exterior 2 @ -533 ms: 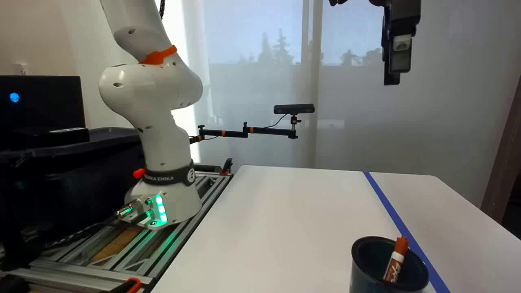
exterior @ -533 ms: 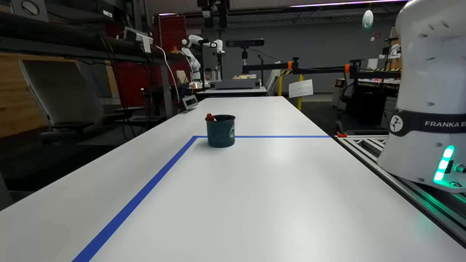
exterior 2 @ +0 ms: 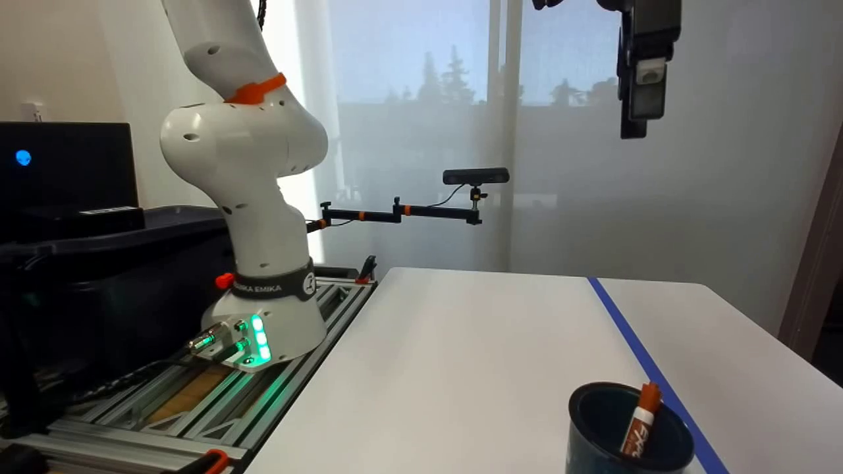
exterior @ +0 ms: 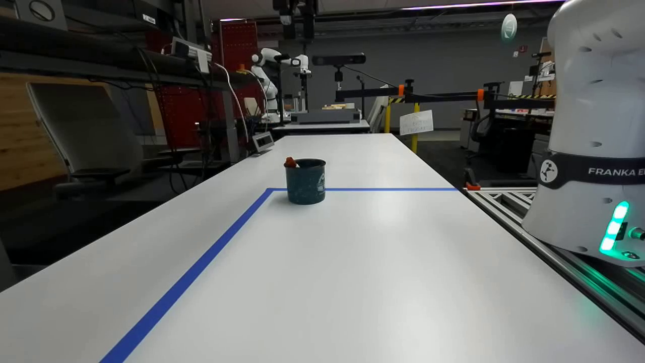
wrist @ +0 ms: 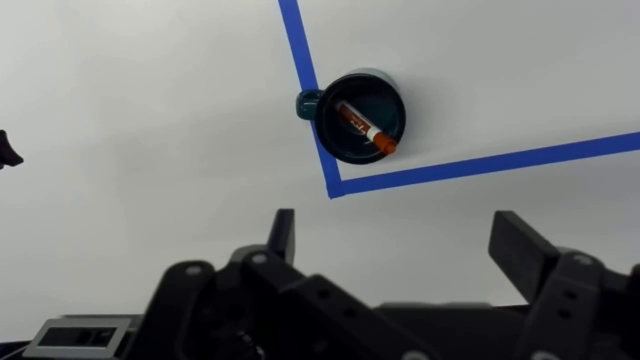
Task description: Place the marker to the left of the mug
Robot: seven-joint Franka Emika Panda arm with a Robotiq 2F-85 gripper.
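Marker pokes from the mug in an exterior view. In an exterior view, the claw hangs high. Wrist view: claw spread wide, empty; marker leans inside the mug. Lifting and placing left of the mug seem undone.

I see a smooth, rounded, white robot arm with small grey dots and a black cord. It wears an orange band, a black belt with white letters that spell FRANKA, and glowing green lights. Its black gripper has pale round pins and blocky fingers.
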